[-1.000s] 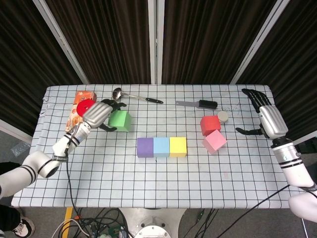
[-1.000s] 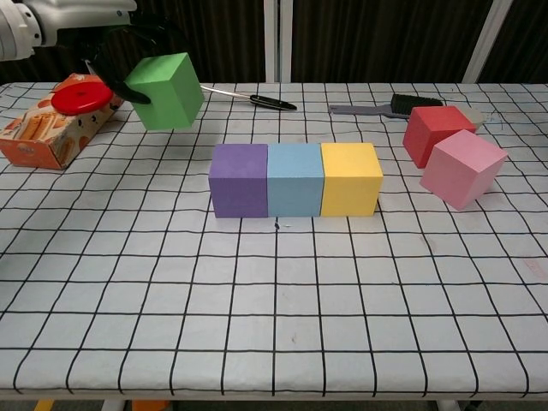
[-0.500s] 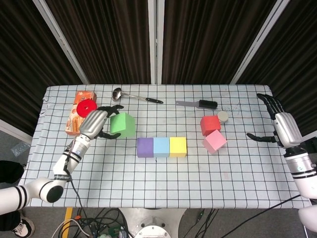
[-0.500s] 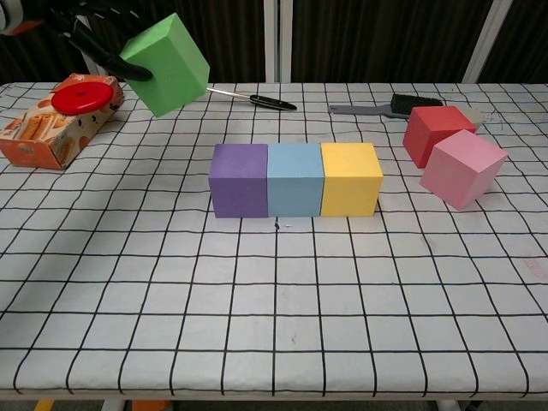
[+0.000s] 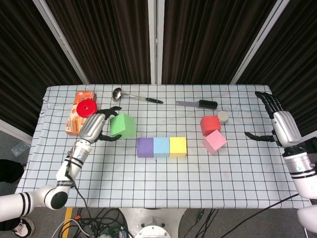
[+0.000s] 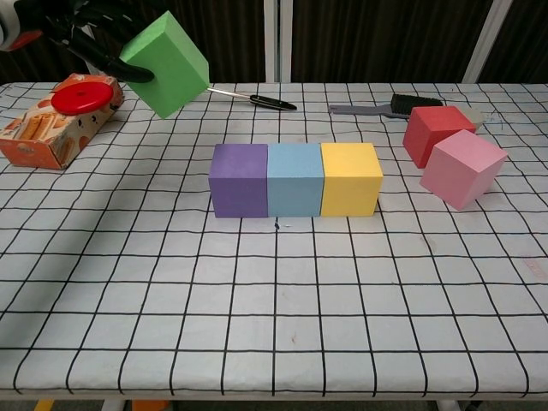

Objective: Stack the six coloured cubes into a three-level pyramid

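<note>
With the purple cube (image 5: 144, 147), blue cube (image 5: 161, 147) and yellow cube (image 5: 178, 146) pushed flush into one row mid-tabletop (image 5: 163, 183), bottom level ready. Green cube (image 6: 164, 63) carried tilted in the left hand (image 5: 93, 126), fingers wrapped round it, well above the cloth and left of the row; lifted probably to clear the row's top before setting down across a seam. Right hand (image 5: 278, 121) out at the far right edge, fingers spread, holding nothing, clear of the work. Red cube (image 5: 209, 123) and pink cube (image 5: 214, 141) touching, waiting right of the row.
</note>
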Motion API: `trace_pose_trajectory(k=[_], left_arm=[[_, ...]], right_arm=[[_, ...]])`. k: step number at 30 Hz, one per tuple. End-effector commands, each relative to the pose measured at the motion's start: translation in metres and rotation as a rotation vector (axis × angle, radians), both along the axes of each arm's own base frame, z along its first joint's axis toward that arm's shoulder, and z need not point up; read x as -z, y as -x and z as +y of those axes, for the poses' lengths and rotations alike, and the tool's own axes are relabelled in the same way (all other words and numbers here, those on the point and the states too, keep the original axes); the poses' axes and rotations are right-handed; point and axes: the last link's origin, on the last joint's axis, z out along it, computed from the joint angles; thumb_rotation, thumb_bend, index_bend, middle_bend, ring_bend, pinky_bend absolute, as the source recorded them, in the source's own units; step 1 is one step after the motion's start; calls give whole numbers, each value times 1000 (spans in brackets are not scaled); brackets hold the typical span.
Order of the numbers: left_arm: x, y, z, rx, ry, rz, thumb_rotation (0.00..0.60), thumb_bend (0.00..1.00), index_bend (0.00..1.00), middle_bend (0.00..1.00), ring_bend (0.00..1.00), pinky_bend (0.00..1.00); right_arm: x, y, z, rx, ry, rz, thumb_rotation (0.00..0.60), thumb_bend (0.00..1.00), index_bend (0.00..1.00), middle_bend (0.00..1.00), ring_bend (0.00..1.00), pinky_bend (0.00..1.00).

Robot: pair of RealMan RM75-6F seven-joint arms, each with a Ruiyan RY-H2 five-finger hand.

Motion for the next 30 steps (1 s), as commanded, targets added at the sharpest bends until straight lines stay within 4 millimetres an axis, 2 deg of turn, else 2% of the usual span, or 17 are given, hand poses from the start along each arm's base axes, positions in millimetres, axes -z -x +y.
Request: trace_pose_trajectory(k=[1,5,11,18,30], left_arm=[[0,1,-1,16,11,50,600,180,179,612,231,189],[-5,-5,0,18,17,68,600,177,176,641,252,184],[-2,-28,-3,33,40,117,600,177,174,647,254,184],[14,-62,-17,95,106,175,600,177,171,645,254,184],[44,-111,-23,210,93,289,600,176,172,661,270,184]], right_arm=[[-3,-2,1,-2,9,5,600,0,0,75,0,0],[-7,-4,2,-2,20,5,600,0,0,75,0,0],[-8,-1,7,5,27,-10,600,0,0,76,0,0],[-15,9,14,13,43,-33,600,0,0,75,0,0],[-25,23,23,23,70,-61,600,0,0,76,0,0]])
